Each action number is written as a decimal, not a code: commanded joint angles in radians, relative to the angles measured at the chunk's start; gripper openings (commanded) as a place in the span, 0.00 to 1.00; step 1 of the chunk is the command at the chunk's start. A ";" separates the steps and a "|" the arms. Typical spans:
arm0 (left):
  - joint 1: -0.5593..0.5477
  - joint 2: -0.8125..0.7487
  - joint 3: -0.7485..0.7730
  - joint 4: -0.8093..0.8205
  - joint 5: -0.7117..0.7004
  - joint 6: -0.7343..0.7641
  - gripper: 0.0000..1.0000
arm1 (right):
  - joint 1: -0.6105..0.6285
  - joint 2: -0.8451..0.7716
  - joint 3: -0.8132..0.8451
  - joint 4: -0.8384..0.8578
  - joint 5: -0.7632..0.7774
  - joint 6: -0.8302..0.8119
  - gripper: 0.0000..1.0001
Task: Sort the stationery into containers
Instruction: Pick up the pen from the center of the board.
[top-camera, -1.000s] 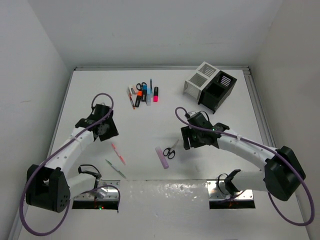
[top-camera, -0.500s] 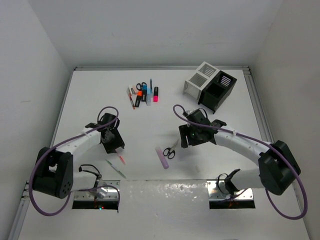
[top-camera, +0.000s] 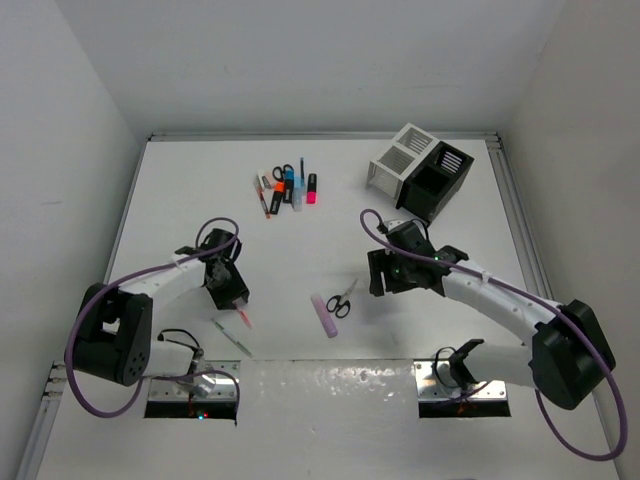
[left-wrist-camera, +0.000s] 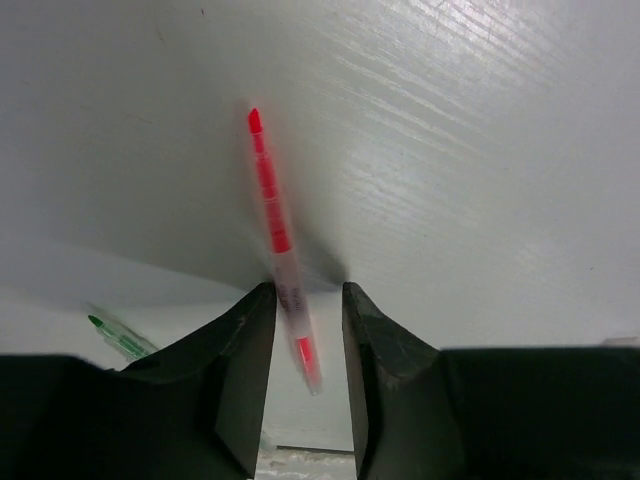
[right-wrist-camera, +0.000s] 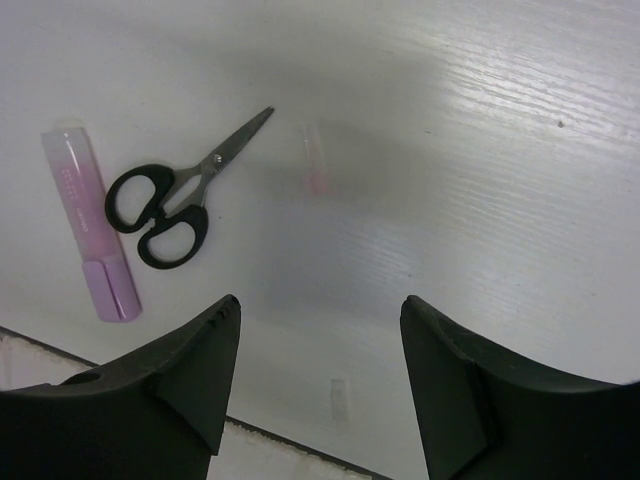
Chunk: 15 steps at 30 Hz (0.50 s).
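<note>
A red pen (left-wrist-camera: 270, 190) lies on the table and runs between my left gripper's (left-wrist-camera: 307, 290) fingers. The jaws stand narrow but open around it, with a gap on the right side. In the top view that left gripper (top-camera: 232, 296) sits over the pen (top-camera: 240, 315). My right gripper (right-wrist-camera: 320, 300) is wide open and holds nothing. It hovers just right of black-handled scissors (right-wrist-camera: 165, 205) and a lilac bar (right-wrist-camera: 90, 235). The white container (top-camera: 393, 162) and the black container (top-camera: 438, 180) stand together at the back right.
A green pen (top-camera: 232, 338) lies near the front edge, left of my left fingers (left-wrist-camera: 118, 338). A cluster of markers, pens and scissors (top-camera: 285, 188) sits at the back centre. A small pale piece (right-wrist-camera: 315, 160) and a tiny white piece (right-wrist-camera: 338, 397) lie near my right gripper.
My left gripper has moved right and toward the front edge, and now straddles the red pen. My right gripper has shifted slightly right, away from the scissors, still open.
</note>
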 joint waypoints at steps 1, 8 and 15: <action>0.005 0.010 -0.043 0.099 -0.015 0.000 0.29 | -0.027 -0.028 -0.021 0.027 -0.008 -0.009 0.64; 0.024 0.006 -0.057 0.168 -0.027 0.048 0.00 | -0.052 -0.052 -0.035 0.018 -0.029 -0.008 0.64; 0.021 -0.020 0.019 0.150 -0.098 0.182 0.00 | -0.073 -0.081 -0.045 0.023 -0.032 -0.017 0.64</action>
